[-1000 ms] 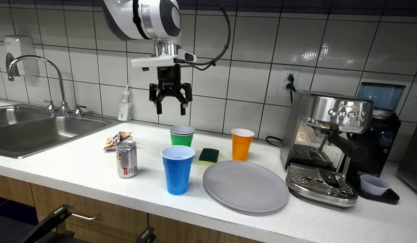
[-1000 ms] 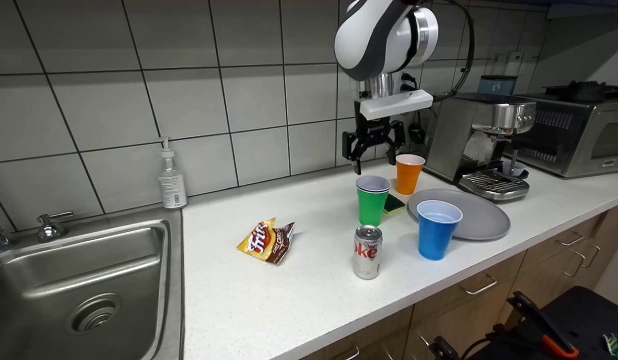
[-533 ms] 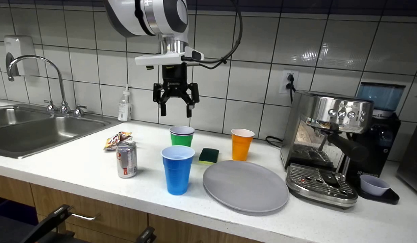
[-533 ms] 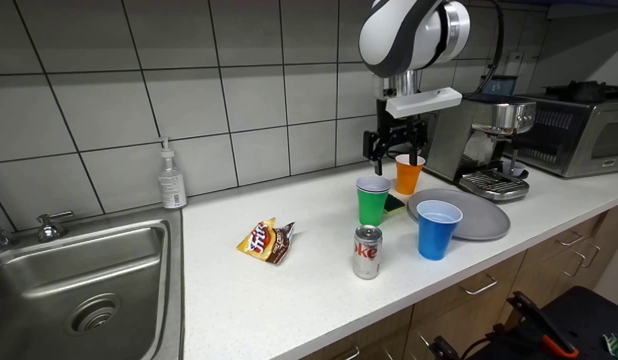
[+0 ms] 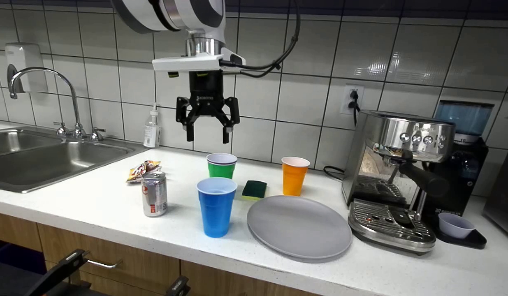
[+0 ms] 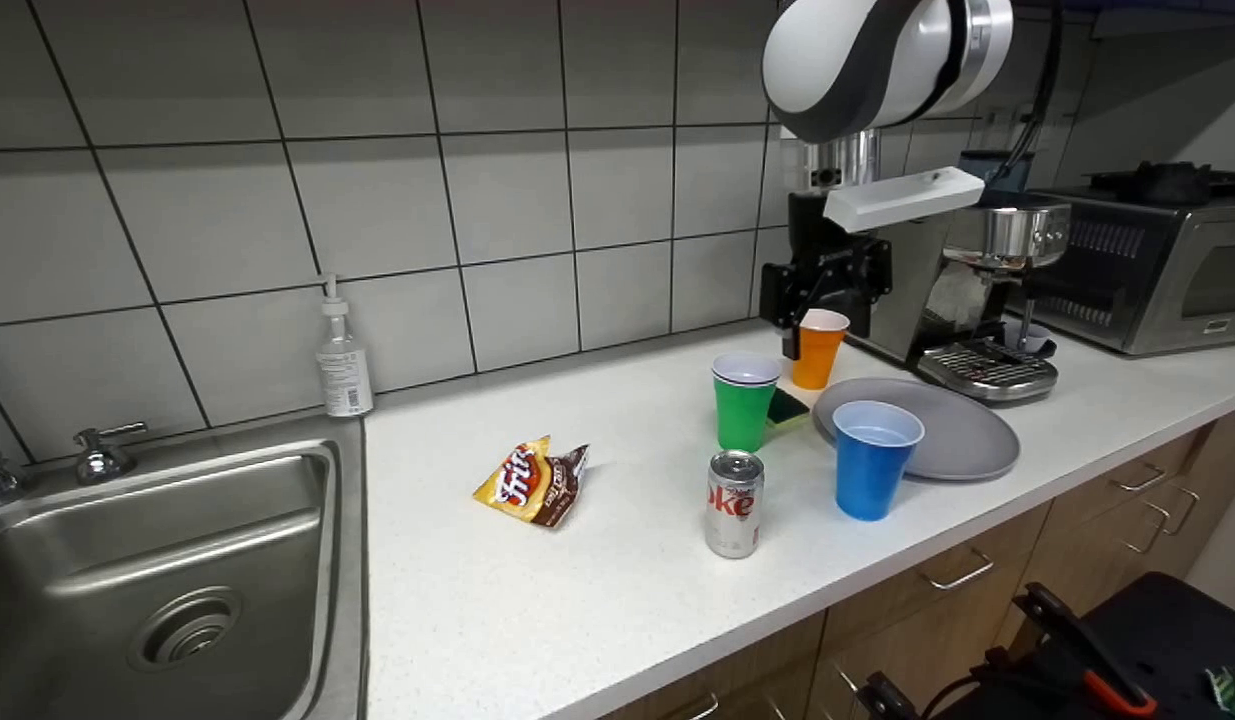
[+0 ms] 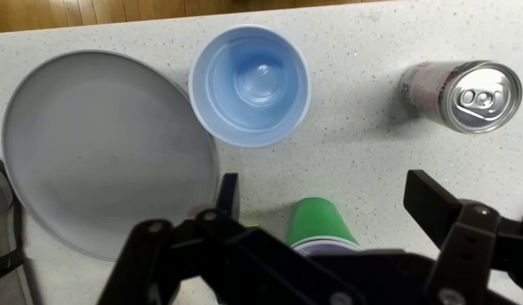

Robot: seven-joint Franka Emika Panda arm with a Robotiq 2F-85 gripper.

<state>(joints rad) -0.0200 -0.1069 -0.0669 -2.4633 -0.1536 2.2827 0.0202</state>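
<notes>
My gripper (image 5: 208, 135) is open and empty, hanging above the counter with its fingers pointing down. It also shows in an exterior view (image 6: 827, 330) and in the wrist view (image 7: 322, 184). A stack of green cups (image 7: 318, 220) shows below and between the fingers, its mouth partly hidden by the gripper. A blue cup (image 7: 249, 84) stands upright nearer the counter's front edge, beside a flat grey plate (image 7: 109, 148). A silver soda can (image 7: 460, 97) stands on the other side. An orange cup (image 5: 295, 176) and a green and yellow sponge (image 5: 254, 189) lie behind the plate.
A snack bag (image 6: 535, 482) lies near the metal sink (image 6: 347, 560). A soap bottle (image 6: 344, 365) stands at the wall. An espresso machine (image 5: 402, 172) stands beyond the plate, with a small cup (image 5: 455, 225) by it. A microwave (image 6: 1157, 265) is farther along.
The open gripper has moved toward the front edge. The cups, can, plate, sponge and bag have not moved.
</notes>
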